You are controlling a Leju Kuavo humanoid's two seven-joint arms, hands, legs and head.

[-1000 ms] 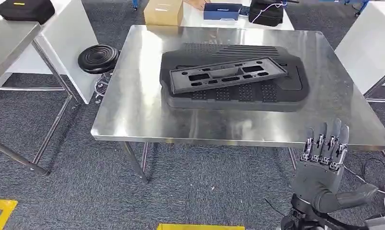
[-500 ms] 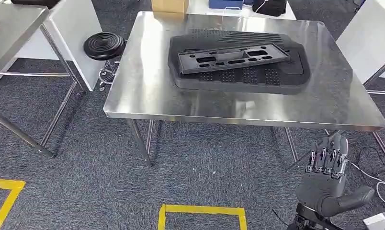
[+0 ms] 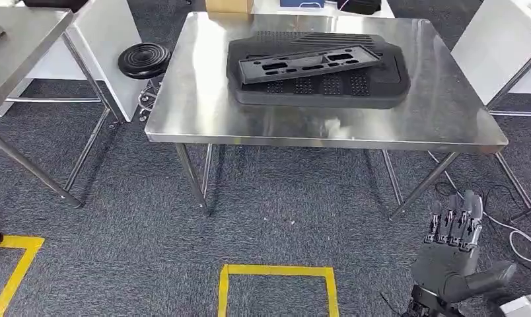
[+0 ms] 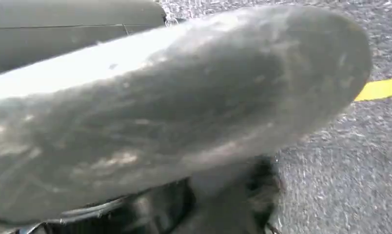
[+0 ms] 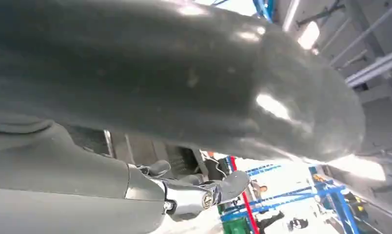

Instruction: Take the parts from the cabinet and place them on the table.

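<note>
My right hand hangs empty, fingers spread. The parts lie toward the table's far edge, the slim one on top of the large one. I can't tell my left hand's state.

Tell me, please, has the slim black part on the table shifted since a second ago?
No. The slim black part still lies the same way across the large black panel on the steel table; the whole view shifted, so the camera moved.

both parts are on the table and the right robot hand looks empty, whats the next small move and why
Probably turn away from the steel table toward the cabinet for another part. The narrow part already lies on top of the large dark panel on the table, and the right robot hand hangs low beside it with fingers straight and nothing held. No cabinet shows ahead, so that is a guess.
</note>
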